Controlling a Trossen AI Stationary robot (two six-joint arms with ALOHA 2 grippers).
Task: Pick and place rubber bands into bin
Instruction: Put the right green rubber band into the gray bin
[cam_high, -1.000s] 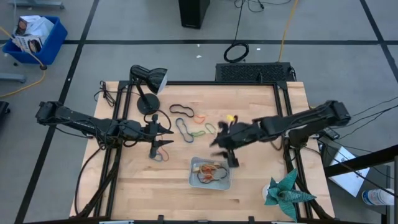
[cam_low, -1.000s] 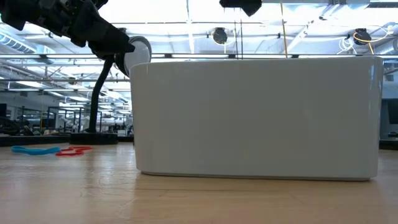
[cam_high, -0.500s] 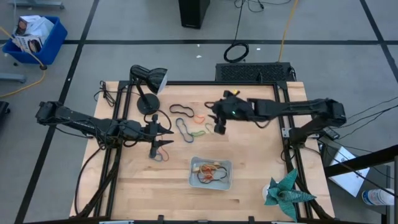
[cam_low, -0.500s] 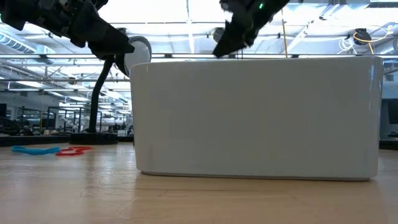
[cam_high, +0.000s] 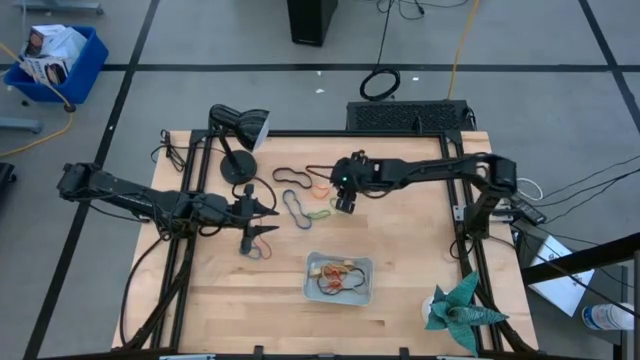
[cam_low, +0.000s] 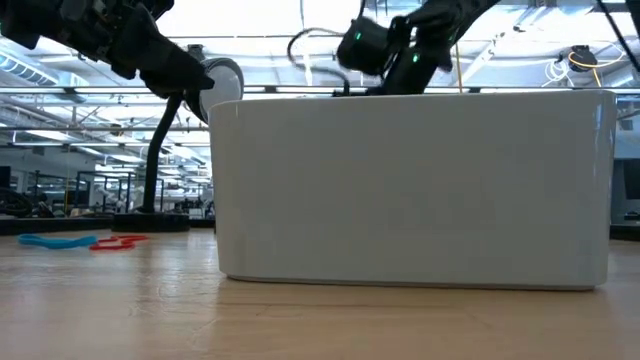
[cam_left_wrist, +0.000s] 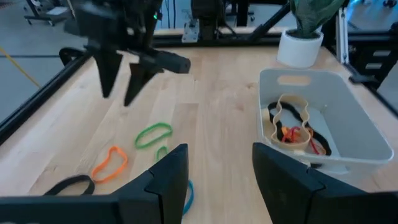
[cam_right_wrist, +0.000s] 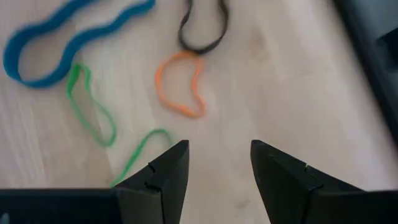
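Note:
Several rubber bands lie flat on the wooden table: black (cam_high: 292, 177), orange (cam_high: 320, 188), blue (cam_high: 295, 208) and green (cam_high: 320, 213). In the right wrist view they show as blue (cam_right_wrist: 68, 37), black (cam_right_wrist: 202, 28), orange (cam_right_wrist: 180, 84) and two green (cam_right_wrist: 90, 106). The pale bin (cam_high: 338, 278) stands nearer, with tan, red and black bands inside (cam_left_wrist: 292, 127). My right gripper (cam_high: 345, 197) is open and empty above the bands, by the green one (cam_right_wrist: 140, 155). My left gripper (cam_high: 270, 220) is open and empty, left of the bands, above a blue band (cam_high: 255, 250).
A black desk lamp (cam_high: 235, 135) stands at the far left with its cable running along the table. A teal plant (cam_high: 460, 305) stands at the near right corner. In the low view the bin's wall (cam_low: 410, 190) fills the middle; blue (cam_low: 55, 241) and red (cam_low: 120, 241) bands lie left of it.
My right gripper has gone from beside the bin's far right corner toward the table's far edge and a little left. It now hangs over the loose bands in the middle of the table. The bands and the bin have stayed where they were.

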